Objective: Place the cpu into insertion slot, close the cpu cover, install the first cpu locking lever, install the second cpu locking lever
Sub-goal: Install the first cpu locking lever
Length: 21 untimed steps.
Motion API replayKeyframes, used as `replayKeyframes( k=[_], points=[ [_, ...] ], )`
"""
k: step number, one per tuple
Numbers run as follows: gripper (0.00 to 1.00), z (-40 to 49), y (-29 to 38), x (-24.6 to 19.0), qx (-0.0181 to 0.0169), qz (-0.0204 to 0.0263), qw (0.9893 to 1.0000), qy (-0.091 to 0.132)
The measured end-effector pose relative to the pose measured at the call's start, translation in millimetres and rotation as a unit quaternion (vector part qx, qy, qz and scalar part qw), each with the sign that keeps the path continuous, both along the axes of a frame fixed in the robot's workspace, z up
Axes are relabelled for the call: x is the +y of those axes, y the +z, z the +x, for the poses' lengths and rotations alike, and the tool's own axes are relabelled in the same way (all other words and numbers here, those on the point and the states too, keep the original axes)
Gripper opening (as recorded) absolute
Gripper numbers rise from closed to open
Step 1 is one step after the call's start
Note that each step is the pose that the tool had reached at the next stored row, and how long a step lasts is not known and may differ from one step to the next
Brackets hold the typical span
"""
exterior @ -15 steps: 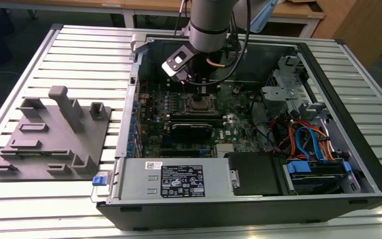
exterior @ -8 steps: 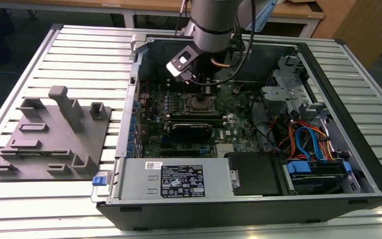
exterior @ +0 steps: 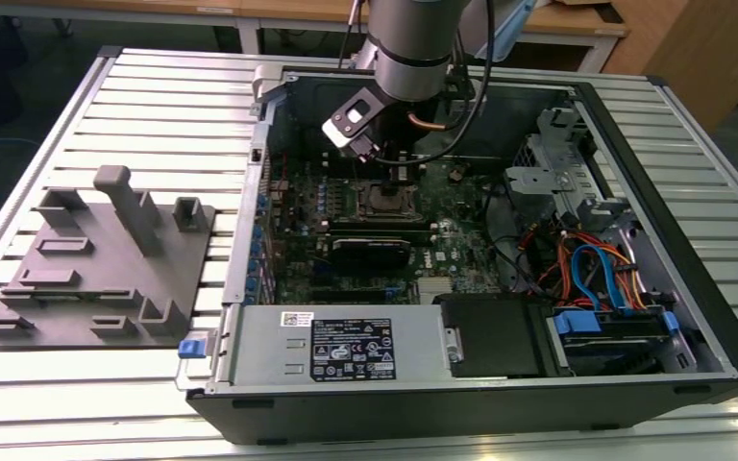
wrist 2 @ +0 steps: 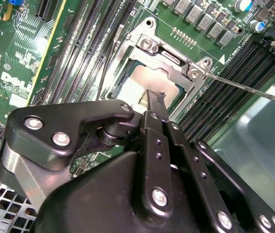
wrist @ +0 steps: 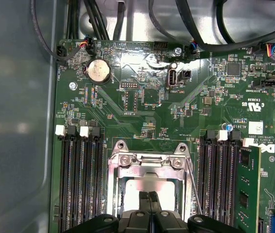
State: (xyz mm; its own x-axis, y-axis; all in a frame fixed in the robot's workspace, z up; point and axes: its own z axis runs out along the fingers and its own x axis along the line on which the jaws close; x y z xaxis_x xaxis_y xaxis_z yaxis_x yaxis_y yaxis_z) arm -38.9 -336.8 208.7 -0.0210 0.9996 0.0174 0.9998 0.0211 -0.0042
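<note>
Where my fingers meet, the gripper (wrist: 149, 200) is pinched narrow with nothing between its tips, poised right over the cpu (wrist 2: 142, 80); I cannot tell whether it touches the metal. The cpu sits in the insertion slot (exterior: 381, 200), its silvery top showing through the cut-out of the cpu cover (wrist: 147, 171), which looks to lie flat around it. From one corner of the cover a thin locking lever (wrist 2: 246, 89) juts out free, slanting over the nearest memory slots (wrist: 219, 179); a second bank of slots (wrist: 81, 184) flanks the socket on the other side, so I am working in a narrow gap between them. Past the socket I see a coin battery (wrist: 99, 71) on the green board. In the exterior view a long black module (exterior: 372, 252) lies just beside the socket, with blue and orange cables (exterior: 596, 269) toward that view's right and the grey power supply box (exterior: 343, 348) along the front of the computer case (exterior: 472, 403). Well apart, on the slatted table (exterior: 151, 86), stands a grey fixture tray (exterior: 100, 274).
</note>
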Motion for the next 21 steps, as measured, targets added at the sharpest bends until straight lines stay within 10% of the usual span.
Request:
replayKeyframes(
  k=[8,21],
  points=[
    [0.10,0.0,1.0,0.0,0.0001,-0.0008,1.0000,0.000],
    [0.10,-0.7,21.2,0.0,-0.0001,-0.0012,1.0000,0.000]
  ],
)
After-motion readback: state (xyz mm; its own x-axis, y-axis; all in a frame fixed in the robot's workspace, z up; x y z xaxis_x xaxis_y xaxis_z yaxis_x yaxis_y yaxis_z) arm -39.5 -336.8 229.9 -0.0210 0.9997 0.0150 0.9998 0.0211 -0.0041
